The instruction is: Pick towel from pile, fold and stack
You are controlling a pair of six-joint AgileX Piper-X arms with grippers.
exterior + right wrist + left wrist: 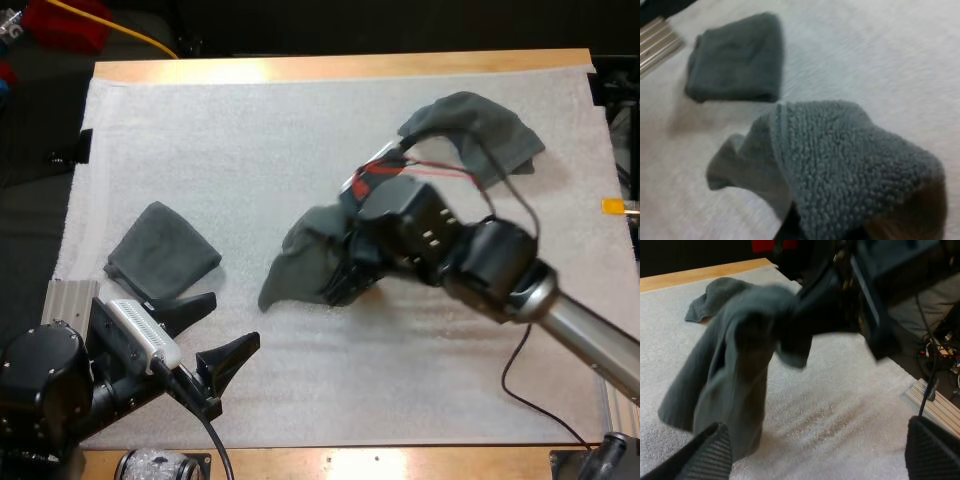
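- Wide apart and holding nothing, the left fingers (228,357) sit high over the near left part of the white mat (300,150), just beside the folded towel (162,250).
- Clamped on the hanging towel (300,255), the right fingers (342,284) hold it over the middle of the mat, where it droops in loose folds.
- A crumpled towel (480,130) lies at the mat's far right, behind the right arm.
- The folded towel lies flat, well apart from the hanging towel.
- The wooden surface (340,67) shows beyond the mat's far edge.

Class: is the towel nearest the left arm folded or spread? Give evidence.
Folded: the towel is a compact square with neat edges, flat on the mat.
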